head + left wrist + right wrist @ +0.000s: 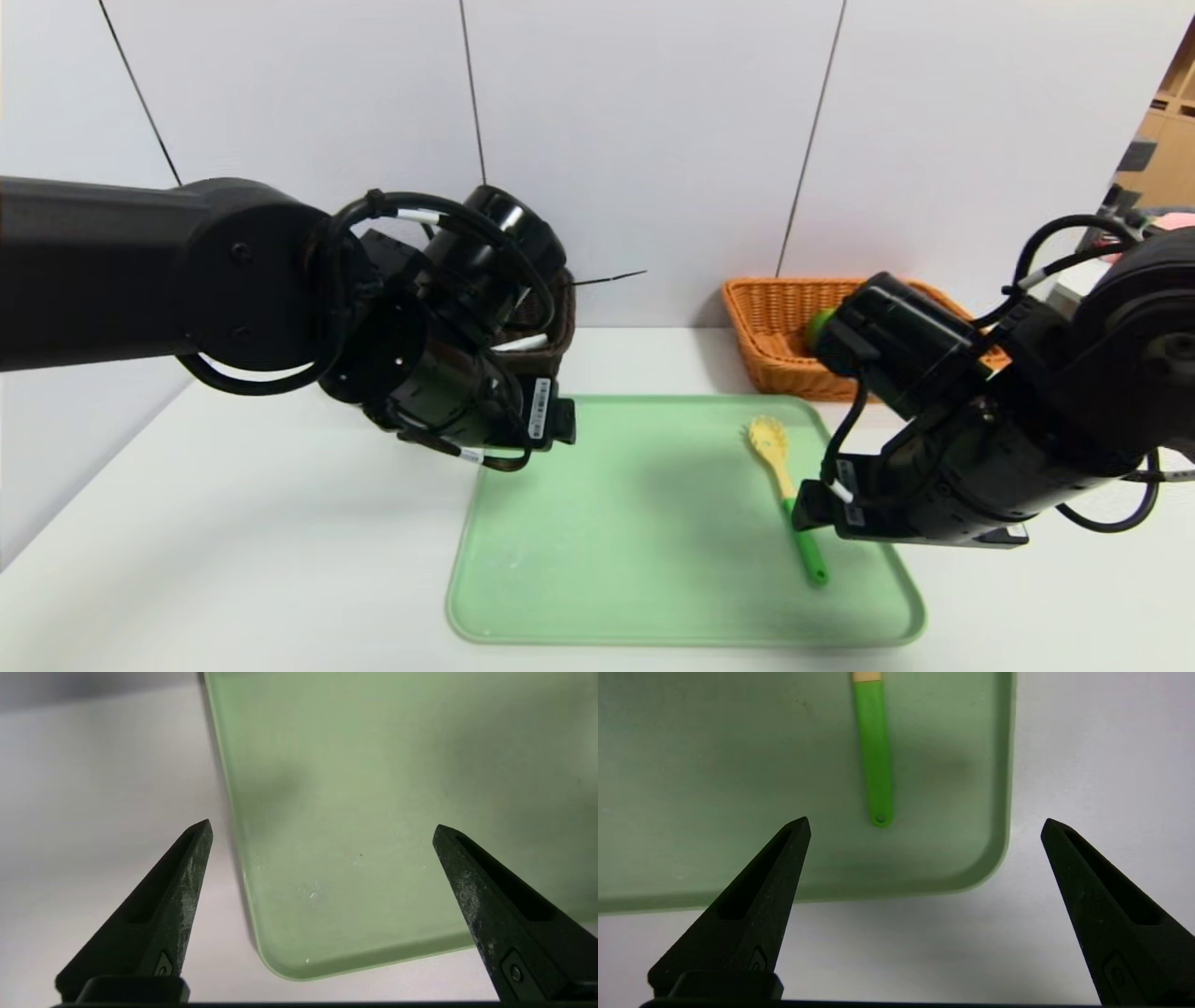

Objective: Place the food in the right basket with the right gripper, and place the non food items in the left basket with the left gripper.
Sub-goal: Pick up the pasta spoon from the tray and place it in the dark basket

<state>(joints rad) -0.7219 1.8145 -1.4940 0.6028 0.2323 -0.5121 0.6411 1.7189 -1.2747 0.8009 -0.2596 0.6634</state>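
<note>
Hovering spread wide and empty over the green tray [653, 597]: left gripper [322, 833], right gripper [924, 826]. Lying beside the right one, pasta spoon [789, 495]. Showing white labels, too small for reading

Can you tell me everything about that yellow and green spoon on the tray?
The spoon is a pasta spoon that looks like plastic. It has a pale yellow head with little prongs and a bright green handle with a small hole at its end. It lies flat on the right side of the light green tray, head toward the wall, handle toward the robot. Nothing holds it; in the head view the right gripper, fingers wide apart, covers part of it.
</note>
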